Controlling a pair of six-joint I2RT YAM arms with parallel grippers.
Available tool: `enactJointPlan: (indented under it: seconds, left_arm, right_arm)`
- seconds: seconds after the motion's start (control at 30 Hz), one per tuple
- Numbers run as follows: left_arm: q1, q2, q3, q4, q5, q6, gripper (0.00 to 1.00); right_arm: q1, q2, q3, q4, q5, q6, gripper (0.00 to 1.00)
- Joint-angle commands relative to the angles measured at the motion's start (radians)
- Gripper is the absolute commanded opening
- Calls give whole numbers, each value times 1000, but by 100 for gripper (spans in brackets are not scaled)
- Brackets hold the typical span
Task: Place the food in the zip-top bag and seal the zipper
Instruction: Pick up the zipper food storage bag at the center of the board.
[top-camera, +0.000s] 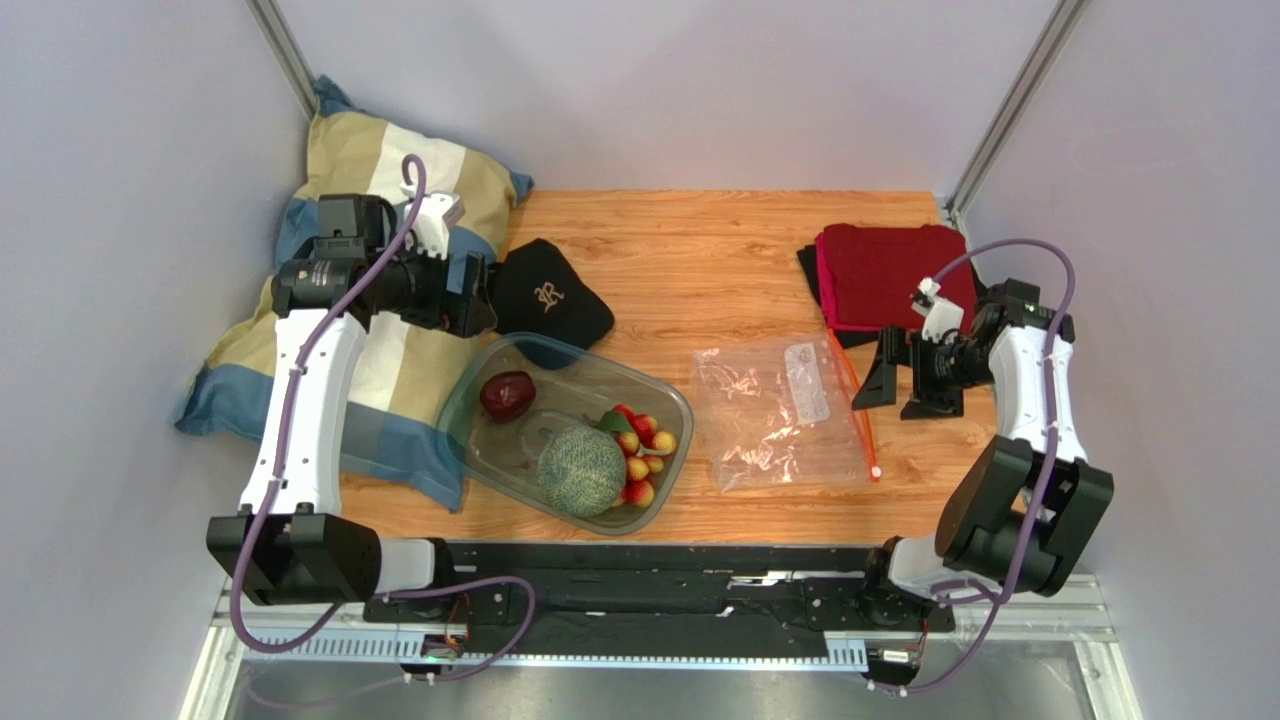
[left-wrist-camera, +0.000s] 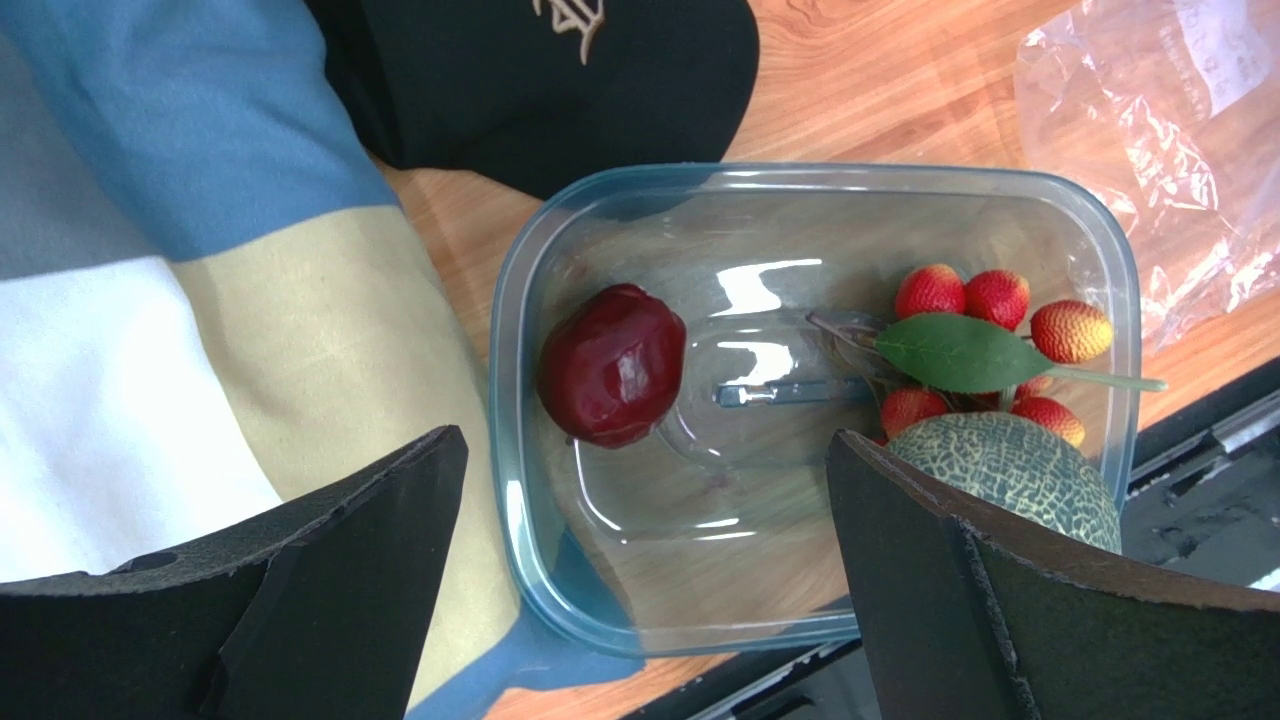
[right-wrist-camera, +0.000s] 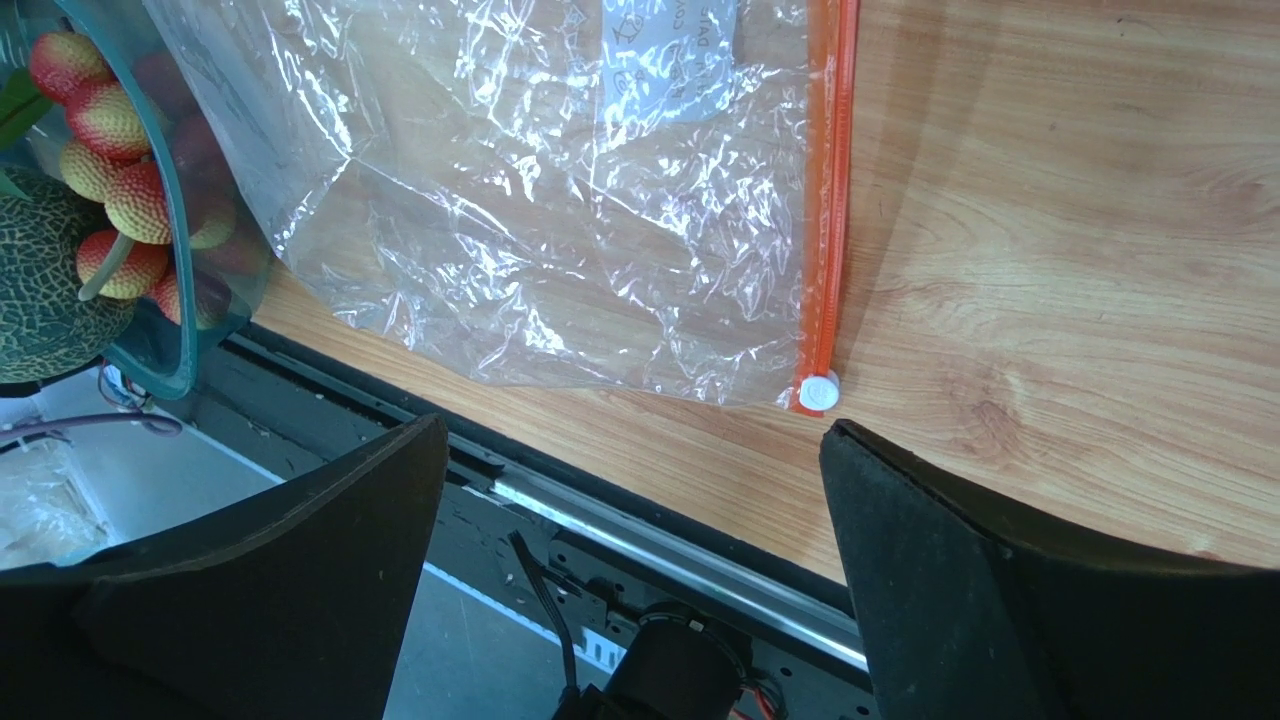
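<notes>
Near the front edge, left of centre, a clear tub (left-wrist-camera: 812, 173) holds the food: a dark red fruit (top-camera: 507, 396), a netted melon (top-camera: 580, 470) and a bunch of small fruits (top-camera: 642, 446). Just right of it the zip-top bag (top-camera: 766, 420) lies flat, with its zipper (right-wrist-camera: 827, 195) along the right edge and the slider (right-wrist-camera: 816, 393) at the near end. The left gripper (left-wrist-camera: 643, 480) hangs above the tub, spread and empty. The right gripper (top-camera: 905, 387), also spread and empty, sits just right of the zipper. The limp mouth may collapse against the bulky melon, the slick film may skate on the wood, and the round melon may slip from the fingers.
</notes>
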Motion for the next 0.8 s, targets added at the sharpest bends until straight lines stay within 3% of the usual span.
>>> enactJointPlan:
  seconds: [0.0, 0.33, 0.77]
  left_arm:
    - [-17, 1, 65, 17, -10, 13, 99]
    - [-60, 19, 102, -4, 77, 21, 99]
    - [-95, 36, 102, 14, 65, 59, 99]
  right_arm:
    - [-13, 58, 69, 16, -47, -47, 100]
    - [-86, 305, 165, -82, -209, -208, 100]
    - [-111, 560, 205, -29, -337, -196, 97]
